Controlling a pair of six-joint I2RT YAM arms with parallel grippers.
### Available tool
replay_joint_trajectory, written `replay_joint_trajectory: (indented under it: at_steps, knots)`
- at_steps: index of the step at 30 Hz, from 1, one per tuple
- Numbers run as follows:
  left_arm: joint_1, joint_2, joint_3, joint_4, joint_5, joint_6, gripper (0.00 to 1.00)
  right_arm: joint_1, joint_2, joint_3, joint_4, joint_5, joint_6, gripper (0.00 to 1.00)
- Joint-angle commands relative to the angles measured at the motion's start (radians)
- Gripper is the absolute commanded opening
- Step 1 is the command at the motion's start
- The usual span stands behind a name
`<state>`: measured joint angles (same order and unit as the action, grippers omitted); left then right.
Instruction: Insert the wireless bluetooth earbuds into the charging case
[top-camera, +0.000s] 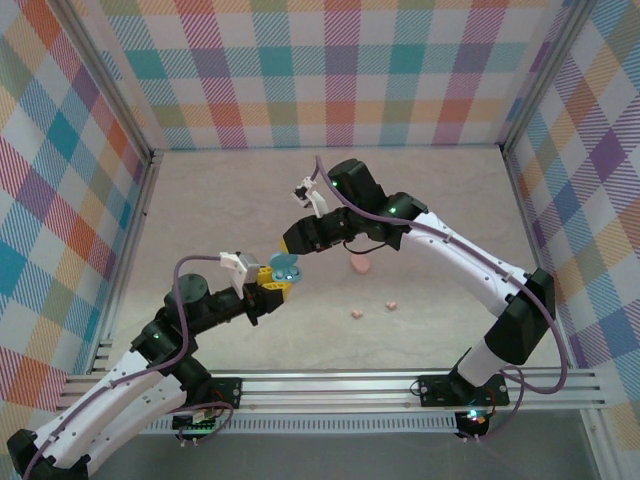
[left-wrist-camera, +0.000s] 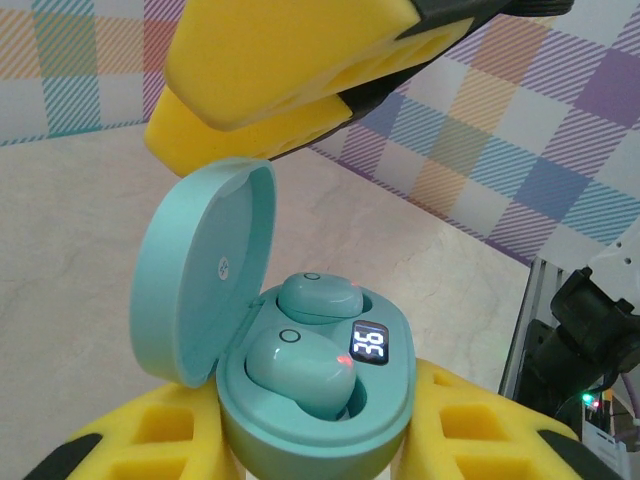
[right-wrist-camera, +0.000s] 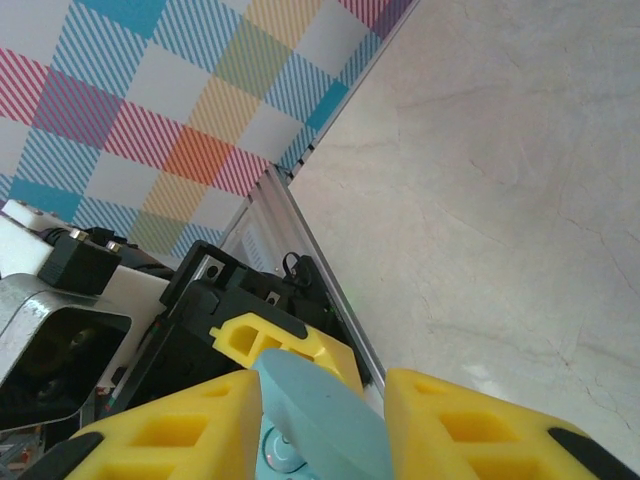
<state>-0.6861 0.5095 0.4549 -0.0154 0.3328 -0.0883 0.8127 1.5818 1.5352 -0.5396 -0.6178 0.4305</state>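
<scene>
— First entry, lower left of the overhead view?
— Left gripper (top-camera: 272, 285). Jaws clamped on the base of the blue case (top-camera: 284, 266), near the frame's centre.

— Condition of the case?
— Open. In the left wrist view the lid (left-wrist-camera: 200, 275) stands up on the left side. A small lit display sits on the right of the tray.

— Contents?
— Two blue earbuds (left-wrist-camera: 300, 372), both seated in their wells, one in front and one behind, touching nothing else.

— Next entry, moving right?
— Right gripper (right-wrist-camera: 322, 390), just above the case. Its yellow fingers (right-wrist-camera: 180, 430) stand partly apart with the lid's edge below them. Whether they press on it, I cannot tell.

— Further right?
— Pink case (top-camera: 360, 267), lying on the table (top-camera: 440, 210) right of centre, apart from both grippers.

— Anything below it?
— Two pink earbuds (top-camera: 356, 313), loose on the table, the second (top-camera: 392, 304) a little to the right and near the first. Both lie outside any case.
</scene>
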Motion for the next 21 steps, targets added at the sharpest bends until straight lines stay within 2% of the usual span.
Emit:
replay_joint_trajectory:
  at_steps: [1, 16, 21]
  knots:
    - [-0.009, 0.011, 0.028, 0.062, 0.013, 0.01, 0.24, 0.007, -0.004, -0.018, 0.009, -0.046, 0.007, 0.38]
    - [-0.009, 0.023, 0.038, 0.065, 0.0, 0.013, 0.24, 0.012, -0.062, -0.074, -0.069, -0.052, -0.018, 0.37]
    - [-0.009, 0.029, 0.043, 0.067, 0.001, 0.013, 0.23, 0.009, -0.108, -0.103, -0.081, 0.011, -0.016, 0.39]
